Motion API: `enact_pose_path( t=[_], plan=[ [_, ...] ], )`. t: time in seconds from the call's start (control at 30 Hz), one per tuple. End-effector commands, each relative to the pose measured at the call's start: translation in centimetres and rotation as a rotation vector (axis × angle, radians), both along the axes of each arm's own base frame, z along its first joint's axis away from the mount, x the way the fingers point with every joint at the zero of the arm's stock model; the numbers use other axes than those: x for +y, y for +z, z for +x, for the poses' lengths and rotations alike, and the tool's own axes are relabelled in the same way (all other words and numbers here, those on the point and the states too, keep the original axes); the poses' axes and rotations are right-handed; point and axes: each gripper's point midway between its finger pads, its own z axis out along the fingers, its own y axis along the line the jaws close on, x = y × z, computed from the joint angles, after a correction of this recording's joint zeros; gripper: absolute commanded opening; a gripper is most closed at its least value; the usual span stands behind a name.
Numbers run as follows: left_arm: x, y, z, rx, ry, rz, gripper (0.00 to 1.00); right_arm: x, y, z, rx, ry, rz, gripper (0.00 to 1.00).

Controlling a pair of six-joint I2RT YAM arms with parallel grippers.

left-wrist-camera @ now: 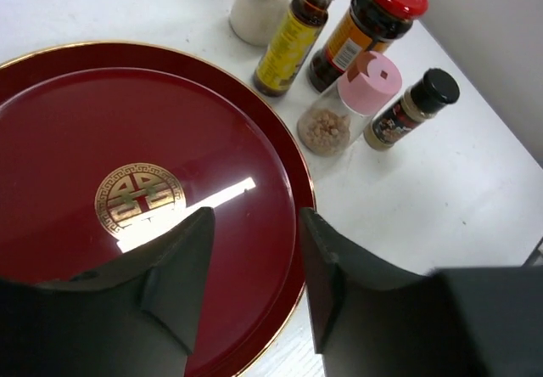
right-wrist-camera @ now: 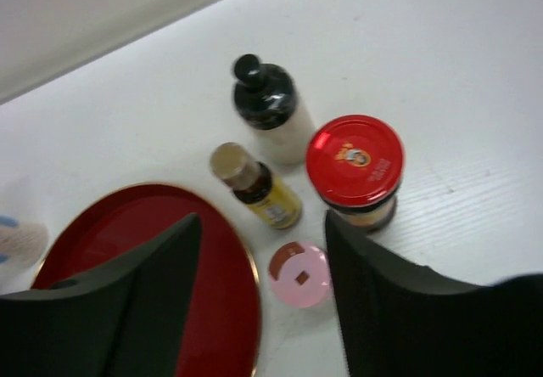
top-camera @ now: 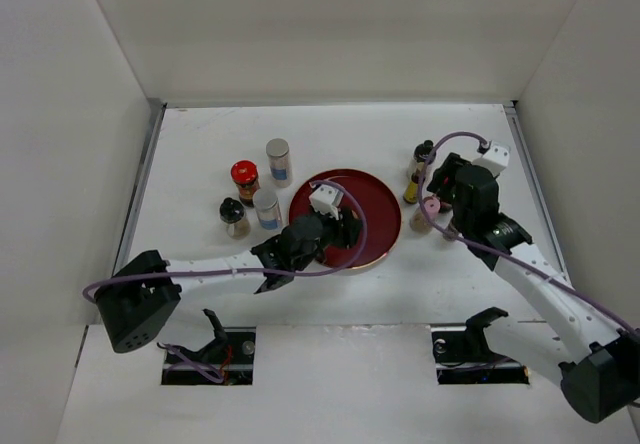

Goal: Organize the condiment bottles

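Condiment bottles (top-camera: 266, 207) upright, two separate clusters.

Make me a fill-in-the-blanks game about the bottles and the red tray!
1. The emblem on the tray is ____.
2. The jar with the brown bits has a ____ cap.
3. On the tray's left stand ____ bottles.
4. Both the left gripper and the right gripper are ____.
Missing words: gold, pink, four, open.
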Motion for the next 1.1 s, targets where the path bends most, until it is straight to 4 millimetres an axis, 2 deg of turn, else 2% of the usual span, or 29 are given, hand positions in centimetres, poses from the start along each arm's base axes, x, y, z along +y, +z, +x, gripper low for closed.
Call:
enact_pose_path(
  t=[0.0, 0.13, 0.27, 0.43, 0.8, 0.93, 1.07],
  plan=[
    [-1.3, 1.7, -0.7, -0.027, -0.063, -0.112, 0.49, -2.2, 0.9, 1.3, 0.0, -0.079, -0.021, 0.73],
    [-1.5, 1.1, -1.4, -0.032, -0.102, -0.146, 0.67, -3.9, 0.0, 3.1, 0.059, -0.121, -0.067, 0.86],
    [-1.3, 0.7, -1.6, -0.019, -0.111, -0.154, 0.73, -4.2, -1.2, 4.7, 0.115, -0.125, -0.084, 0.92],
    [-0.9, 0.8, -1.5, -0.022, -0.101, -0.162, 0.76, -3.9, -2.8, 6.3, 0.172, -0.102, -0.072, 0.93],
    [-0.4, 0.1, -0.8, -0.003, -0.075, -0.174, 0.77, -4.8, -7.8, 6.8, 0.3, -0.125, -0.096, 0.92],
    [-0.3, 0.4, -0.8, -0.006, -0.075, -0.18, 0.77, -4.8, -9.1, 7.1, 0.32, -0.123, -0.093, 0.89],
    [-0.1, 0.1, -0.6, 0.0, -0.067, -0.178, 0.77, -4.9, -9.2, 7.5, 0.307, -0.129, -0.066, 0.81]
  ],
)
